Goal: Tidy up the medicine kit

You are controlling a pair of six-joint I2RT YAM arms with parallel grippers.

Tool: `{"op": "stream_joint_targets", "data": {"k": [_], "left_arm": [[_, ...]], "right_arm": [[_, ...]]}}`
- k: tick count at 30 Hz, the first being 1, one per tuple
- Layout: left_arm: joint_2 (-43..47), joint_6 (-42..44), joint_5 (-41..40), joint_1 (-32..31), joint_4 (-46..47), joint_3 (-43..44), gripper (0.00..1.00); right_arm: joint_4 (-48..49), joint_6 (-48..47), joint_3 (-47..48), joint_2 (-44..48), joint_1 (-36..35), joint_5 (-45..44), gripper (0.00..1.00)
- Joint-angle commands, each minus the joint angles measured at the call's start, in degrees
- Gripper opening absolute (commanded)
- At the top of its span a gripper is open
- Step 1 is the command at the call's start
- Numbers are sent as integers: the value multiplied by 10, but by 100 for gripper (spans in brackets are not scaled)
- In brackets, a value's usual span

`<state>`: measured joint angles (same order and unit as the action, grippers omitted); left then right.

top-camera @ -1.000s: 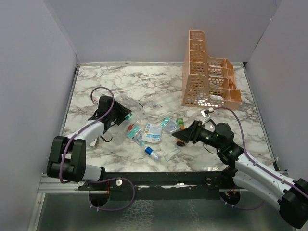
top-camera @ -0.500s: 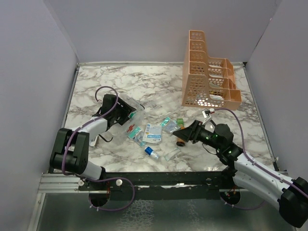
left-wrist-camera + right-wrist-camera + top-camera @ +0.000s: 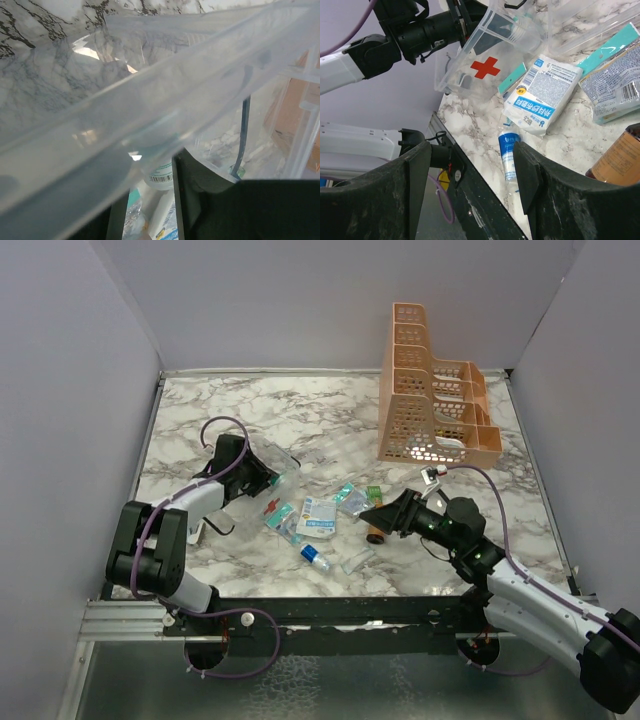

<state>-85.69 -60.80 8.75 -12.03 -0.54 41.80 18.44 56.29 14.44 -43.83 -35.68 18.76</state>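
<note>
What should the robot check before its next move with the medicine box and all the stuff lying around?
1. Right gripper open and empty: ok.
2. Left gripper has a firm hold on the medicine kit: cannot tell; clear plastic fills its wrist view.
3. Supplies inside the kit: not ok; the white packet, small blue bottle and brown bottle lie out on the table.
4. Brown bottle close to the right gripper: ok, just beside one finger.
5. Arms apart from each other: ok; supplies lie between them.
</note>
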Motion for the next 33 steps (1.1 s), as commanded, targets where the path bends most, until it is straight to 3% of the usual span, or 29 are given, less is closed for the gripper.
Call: {"op": "stream_joint_targets", "data": {"k": [1, 12, 20, 26, 30, 33], "left_arm": [[-14, 25, 2, -1, -9, 12, 38], [-30, 67, 44, -21, -4, 23, 32], [28, 173, -28, -20, -115, 76, 62], [84, 233, -60, -19, -197, 135, 68], [141, 275, -52, -19, -226, 149, 70], [185, 303, -16, -19, -223, 146, 77]], "right_arm": [[-6, -12, 0, -2, -3, -24, 66], [-116, -18, 35, -16, -3, -73, 62], [-298, -15, 96, -46, -3, -191, 63], [-411, -3, 152, -115, -3, -262, 68], [-401, -31, 154, -144, -3, -224, 69], [-369, -54, 147, -160, -3, -189, 69]]}}
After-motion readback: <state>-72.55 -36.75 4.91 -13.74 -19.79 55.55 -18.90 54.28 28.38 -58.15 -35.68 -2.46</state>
